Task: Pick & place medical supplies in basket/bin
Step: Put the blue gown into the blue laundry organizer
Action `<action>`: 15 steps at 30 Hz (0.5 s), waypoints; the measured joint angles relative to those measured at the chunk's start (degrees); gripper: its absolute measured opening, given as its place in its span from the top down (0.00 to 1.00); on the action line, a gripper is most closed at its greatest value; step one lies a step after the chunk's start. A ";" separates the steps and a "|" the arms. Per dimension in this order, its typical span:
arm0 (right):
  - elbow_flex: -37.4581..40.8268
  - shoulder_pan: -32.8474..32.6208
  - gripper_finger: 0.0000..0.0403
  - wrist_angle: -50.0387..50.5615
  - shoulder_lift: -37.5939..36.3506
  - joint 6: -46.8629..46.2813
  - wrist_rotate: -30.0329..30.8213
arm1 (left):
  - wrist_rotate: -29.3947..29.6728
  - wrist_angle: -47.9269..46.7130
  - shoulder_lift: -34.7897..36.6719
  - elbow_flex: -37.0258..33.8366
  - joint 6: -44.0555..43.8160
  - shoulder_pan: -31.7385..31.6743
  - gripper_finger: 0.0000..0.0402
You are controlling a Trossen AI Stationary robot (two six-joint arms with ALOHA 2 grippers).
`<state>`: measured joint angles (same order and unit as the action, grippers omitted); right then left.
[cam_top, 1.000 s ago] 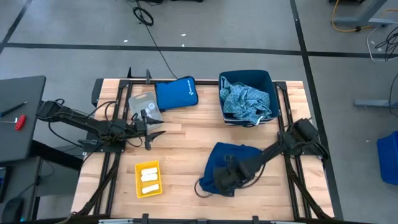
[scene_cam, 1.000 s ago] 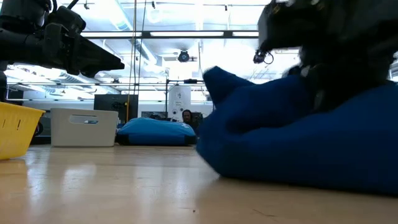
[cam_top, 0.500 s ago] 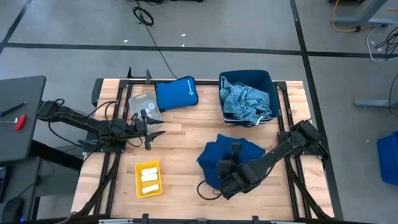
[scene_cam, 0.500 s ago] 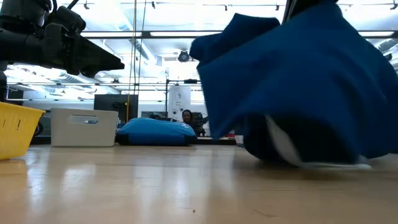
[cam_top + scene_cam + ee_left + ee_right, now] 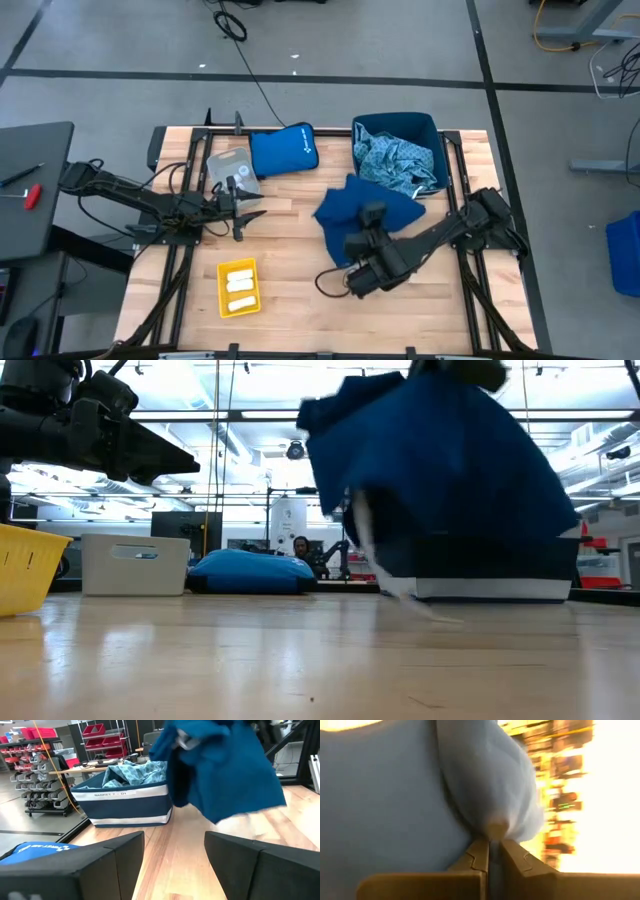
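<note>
The room is a workshop hall with a grey floor (image 5: pixel 330 40) crossed by dark tape lines, a black cable lying on it; the low view shows bright ceiling lights, and the left wrist view shows shelving with red bins (image 5: pixel 102 730) behind.

The table (image 5: pixel 290 290) is pale wood planking on a black frame. Landmark: the navy bin (image 5: pixel 396 125) with a white band, at the table's far edge right of centre. The light-blue garment (image 5: pixel 398 158) lies inside it.

The navy garment (image 5: pixel 365 215) hangs lifted clear of the table, just in front of the bin on its left-hand side, one edge near the bin's rim. The right gripper (image 5: pixel 490 851) is pinched tight on a fold of this cloth.

The blue pouch (image 5: pixel 283 150) lies left of the bin, and a grey box (image 5: pixel 230 166) beside the pouch, farther left.

The left gripper (image 5: pixel 250 215) hovers well left of the bin, near the grey box, its fingers (image 5: pixel 95 865) part open and empty.

The yellow tray (image 5: pixel 238 287) sits well apart from the bin, toward the near-left, holding white rolls (image 5: pixel 239 284).
</note>
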<state>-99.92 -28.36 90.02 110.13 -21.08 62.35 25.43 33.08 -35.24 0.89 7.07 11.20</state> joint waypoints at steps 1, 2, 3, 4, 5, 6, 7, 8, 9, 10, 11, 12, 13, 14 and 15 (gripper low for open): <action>0.00 0.58 0.95 0.00 -0.12 1.60 2.83 | 0.00 0.00 0.01 0.00 0.00 0.00 0.47; 0.00 1.22 0.95 0.04 -0.21 3.13 5.87 | 0.00 0.00 0.00 0.00 0.00 0.00 0.47; -0.02 1.91 0.95 0.02 -0.22 4.65 8.65 | 0.00 0.00 0.00 0.00 0.00 0.00 0.47; -0.02 2.63 0.95 0.00 -0.22 6.22 11.21 | 0.00 0.00 0.00 0.00 0.00 0.00 0.47; -0.02 3.30 0.95 -0.01 -0.22 7.61 13.72 | 0.00 0.00 0.00 0.00 0.00 0.00 0.47; -0.12 4.04 0.95 0.00 -0.22 9.11 16.16 | 0.00 0.00 0.00 0.00 0.00 0.00 0.47; -0.44 4.98 0.95 -0.02 -0.22 10.76 18.01 | 0.00 0.00 0.00 0.00 0.00 0.00 0.47; -0.88 5.94 0.95 -0.01 -0.22 12.26 19.33 | 0.00 0.00 0.00 0.00 0.00 0.01 0.47; -1.29 6.99 0.95 0.02 -0.22 13.36 20.54 | 0.00 0.00 0.00 0.00 0.00 0.00 0.47; -1.73 8.03 0.95 0.02 -0.22 14.30 21.67 | 0.00 0.00 0.02 0.00 0.00 0.00 0.47; -2.22 9.04 0.95 0.00 -0.22 15.30 22.32 | 0.00 -0.02 0.00 0.00 0.00 0.00 0.47; -2.78 10.10 0.95 0.02 -0.22 16.33 22.79 | 0.00 -0.02 0.00 0.00 0.00 0.02 0.47; -3.36 11.12 0.95 -0.02 -0.22 17.45 23.07 | 0.00 -0.02 0.00 0.00 0.00 0.02 0.47; -3.81 12.19 0.95 -0.01 -0.35 18.56 23.41 | 0.00 -0.06 0.00 0.00 0.00 0.02 0.47; -4.13 13.15 0.95 -0.01 -0.51 19.57 24.15 | 0.00 -0.10 0.00 0.00 0.00 0.02 0.47</action>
<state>-104.05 -15.21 90.01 109.62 -1.51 86.50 25.43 32.98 -35.24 0.89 7.07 11.22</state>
